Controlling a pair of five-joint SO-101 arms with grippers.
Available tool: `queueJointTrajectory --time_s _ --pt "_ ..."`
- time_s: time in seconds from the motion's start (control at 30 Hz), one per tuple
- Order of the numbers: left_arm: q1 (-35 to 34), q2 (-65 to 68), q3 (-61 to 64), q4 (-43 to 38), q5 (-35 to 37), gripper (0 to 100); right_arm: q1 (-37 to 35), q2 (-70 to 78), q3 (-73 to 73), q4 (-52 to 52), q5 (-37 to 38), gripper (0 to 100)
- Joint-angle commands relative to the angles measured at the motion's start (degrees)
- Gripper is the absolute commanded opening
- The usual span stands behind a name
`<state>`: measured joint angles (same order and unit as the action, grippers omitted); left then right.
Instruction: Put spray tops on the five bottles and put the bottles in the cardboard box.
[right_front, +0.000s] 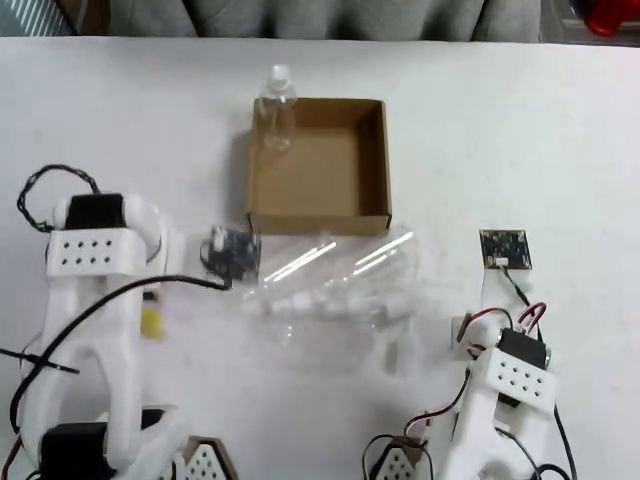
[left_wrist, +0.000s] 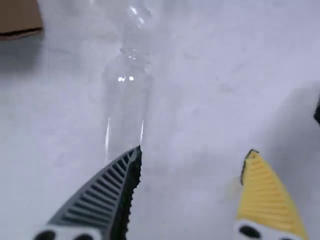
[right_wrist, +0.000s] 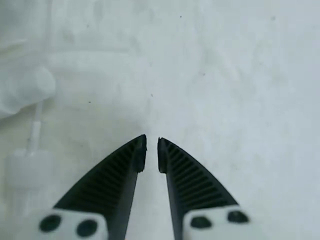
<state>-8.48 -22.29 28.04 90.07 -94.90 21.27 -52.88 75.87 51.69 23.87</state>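
Now, left hand (left_wrist: 195, 150) spread (well apart), clear bottle (left_wrist: 125, 105) lying beside

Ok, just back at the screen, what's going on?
Neither arm holds anything. The left gripper is open over the table, a clear bottle lying just off its grey finger. The right gripper is shut over bare table beside a loose spray top. One bottle stands at the cardboard box's far corner; the other bottles lie piled before it.
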Motion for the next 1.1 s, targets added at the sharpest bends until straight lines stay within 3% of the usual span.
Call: queueJointTrajectory --time_s 0.0,0.2,0.53,0.73,1.07 --pt "3.4 -2.2 2.6 -7.9 -6.7 32 0.7 -0.9 -0.4 -0.9 0.1 1.8" --pt "5.1 -2.2 5.3 -19.3 6.6 44 0.7 -0.7 0.0 -2.5 0.2 1.8" --pt "5.9 -0.1 5.2 -20.0 7.2 43 0.4 -0.7 0.0 -2.5 0.2 1.8" --pt "5.2 11.5 4.8 -29.5 7.2 43 0.4 -0.7 0.0 -2.5 0.2 1.8" --pt "5.8 14.5 4.4 -30.5 7.1 43 0.3 -0.7 0.0 -3.3 0.2 1.8"
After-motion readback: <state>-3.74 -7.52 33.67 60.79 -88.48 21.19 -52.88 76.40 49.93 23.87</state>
